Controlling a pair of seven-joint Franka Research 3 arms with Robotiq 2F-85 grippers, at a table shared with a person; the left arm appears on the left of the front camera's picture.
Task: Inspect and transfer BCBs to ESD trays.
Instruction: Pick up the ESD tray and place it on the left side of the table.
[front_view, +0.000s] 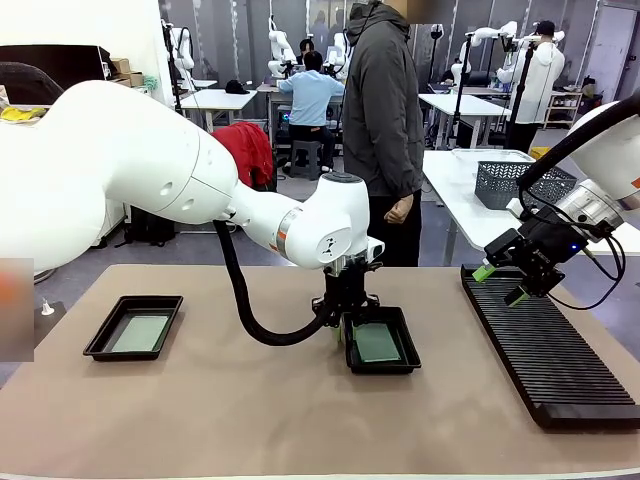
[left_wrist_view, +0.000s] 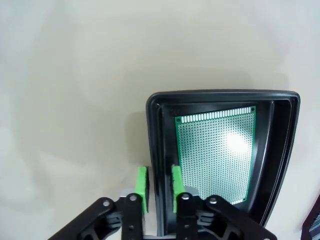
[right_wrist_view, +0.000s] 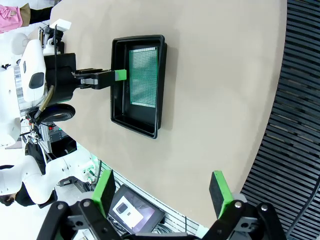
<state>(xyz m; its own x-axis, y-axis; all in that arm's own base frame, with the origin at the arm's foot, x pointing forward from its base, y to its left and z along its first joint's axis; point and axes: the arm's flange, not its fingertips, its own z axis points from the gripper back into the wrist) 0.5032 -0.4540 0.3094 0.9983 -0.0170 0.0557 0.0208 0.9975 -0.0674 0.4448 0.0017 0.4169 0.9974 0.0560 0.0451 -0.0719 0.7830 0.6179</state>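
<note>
Straddling the near wall of the middle ESD tray (left_wrist_view: 220, 100), left gripper (left_wrist_view: 159, 187) jaws narrow around the rim; PCB (left_wrist_view: 216, 152) lies flat inside. Risk: slipping grip tilts tray, sliding board. Right gripper (right_wrist_view: 162, 192) hangs wide, empty.

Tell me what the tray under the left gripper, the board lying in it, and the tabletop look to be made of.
Shallow black rectangular tray: looks like moulded plastic, semi-gloss; rounded corners and a faint sheen on its rim.
Thin green rectangular circuit board: likely laminate perfboard, glossy; a regular grid of tiny holes, a row of pale contacts along one edge and a bright glare spot.
Beige tabletop: smooth and matte, possibly a mat or laminate; the pictures leave it open.
</note>
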